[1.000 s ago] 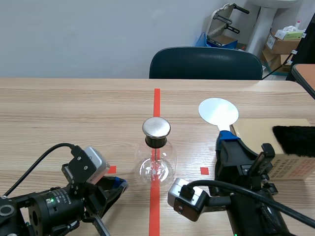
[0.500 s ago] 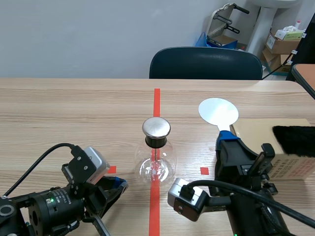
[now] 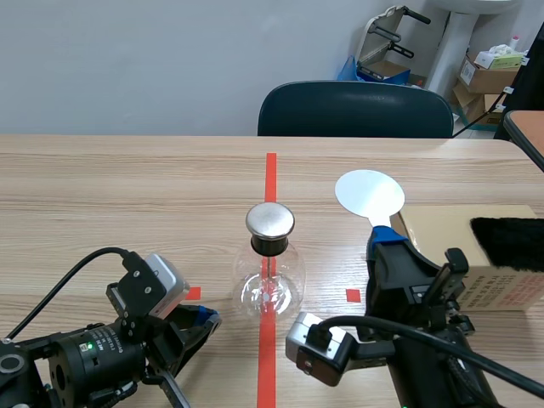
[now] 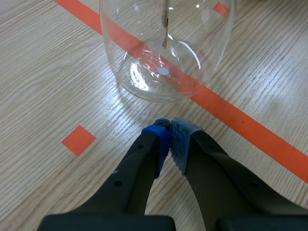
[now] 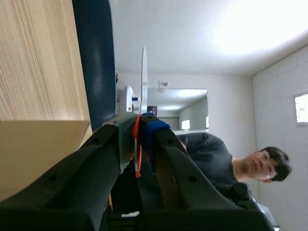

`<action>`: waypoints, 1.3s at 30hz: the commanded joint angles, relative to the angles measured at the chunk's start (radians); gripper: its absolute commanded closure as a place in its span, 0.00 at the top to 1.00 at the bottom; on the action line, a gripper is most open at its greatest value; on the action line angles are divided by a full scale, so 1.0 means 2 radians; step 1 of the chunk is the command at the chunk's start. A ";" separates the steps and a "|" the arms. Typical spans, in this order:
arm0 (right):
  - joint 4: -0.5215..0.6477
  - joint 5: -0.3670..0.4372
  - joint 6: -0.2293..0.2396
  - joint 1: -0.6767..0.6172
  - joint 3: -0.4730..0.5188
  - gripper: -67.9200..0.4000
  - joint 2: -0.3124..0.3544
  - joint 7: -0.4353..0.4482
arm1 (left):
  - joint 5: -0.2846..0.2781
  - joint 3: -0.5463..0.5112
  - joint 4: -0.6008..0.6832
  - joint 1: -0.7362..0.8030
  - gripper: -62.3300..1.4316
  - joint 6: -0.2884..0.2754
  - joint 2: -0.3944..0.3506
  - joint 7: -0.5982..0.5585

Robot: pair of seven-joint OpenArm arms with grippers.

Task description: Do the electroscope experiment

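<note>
- Table (image 3: 127, 187) is the biggest thing I see, and nothing on its left half has moved
- Next is the brown box (image 3: 442, 234) at the right with the black fur (image 3: 510, 231) on top; both are where they were
- My right arm (image 3: 425, 297) has slid a little toward the middle since a second ago, and that is the only change
- The glass flask (image 3: 270, 285) with its shiny metal cap (image 3: 270, 220) stands on the red line (image 3: 270, 170) in the middle, in the same spot as before
- The round silver disc (image 3: 369, 193) went with the arm, so it is a bit nearer the cap but not over it yet; I think I am bringing it to the cap, and that step is not done
- The right gripper (image 5: 138, 120) is closed tight on the disc's thin handle (image 3: 380, 223)
- The left gripper (image 4: 169, 126) lies low just beside the flask, its pads pressed together with nothing between them
- The little leaf (image 4: 165, 36) inside the flask hangs straight down
- Smallest of all is the print on the box's side: it is too tiny for me to read, and I see no brand name anywhere
</note>
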 commanded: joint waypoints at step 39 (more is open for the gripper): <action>0.005 -0.004 -0.009 0.005 0.004 0.02 0.002 0.191 | -0.001 -0.002 0.006 -0.002 0.06 0.004 -0.001 -0.008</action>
